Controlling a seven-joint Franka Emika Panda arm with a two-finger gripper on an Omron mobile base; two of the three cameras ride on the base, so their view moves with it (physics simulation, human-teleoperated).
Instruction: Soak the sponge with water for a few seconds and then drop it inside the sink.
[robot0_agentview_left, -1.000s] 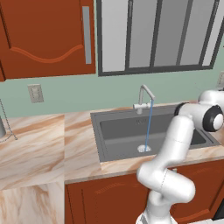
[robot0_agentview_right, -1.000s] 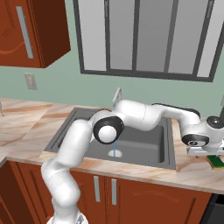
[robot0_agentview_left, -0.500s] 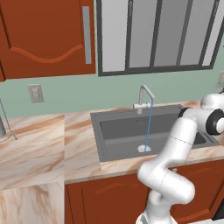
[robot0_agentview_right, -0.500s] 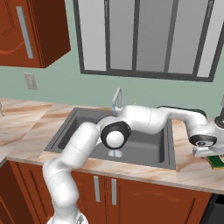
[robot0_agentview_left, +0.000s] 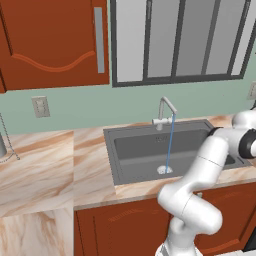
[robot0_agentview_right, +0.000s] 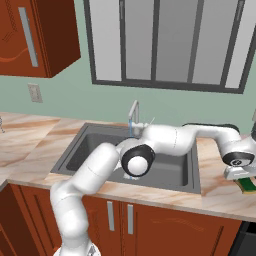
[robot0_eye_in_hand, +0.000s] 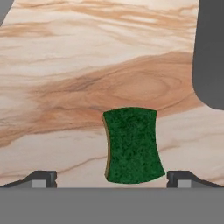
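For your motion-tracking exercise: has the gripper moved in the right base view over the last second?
Yes. The gripper has moved right along the counter, farther from the sink, and now hangs open over the sponge.

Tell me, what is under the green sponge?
The sponge lies green side up on the marble counter, right of the sink. A thin yellow layer peeks out along one edge. The counter patch directly beneath it is covered, so nothing more can be told.
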